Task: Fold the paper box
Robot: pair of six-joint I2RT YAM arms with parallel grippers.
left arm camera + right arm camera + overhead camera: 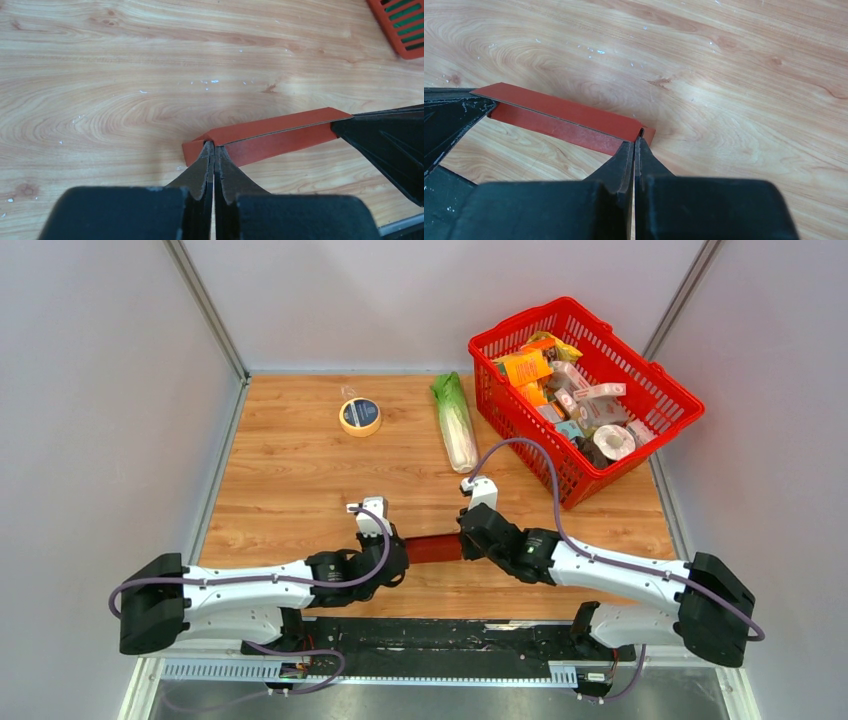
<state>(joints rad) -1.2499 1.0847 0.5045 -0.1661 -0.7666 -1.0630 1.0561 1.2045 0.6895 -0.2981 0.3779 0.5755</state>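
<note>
The paper box [433, 547] is a dark-red, flattened cardboard strip held between my two grippers near the table's front edge. My left gripper [392, 552] is shut on its left end; in the left wrist view the box [280, 134] runs right from the gripper [214, 146]. My right gripper [466, 536] is shut on its right end; in the right wrist view the box [559, 117] runs left from the gripper [634, 142]. The box hangs just above the wood. A small flap folds down at each pinched end.
A red mesh basket [672, 390] full of packaged goods stands at the back right; its corner shows in the left wrist view [400, 25]. A lettuce-like vegetable [454, 422] and a roll of tape [360, 416] lie at the back of the wooden table [290, 490].
</note>
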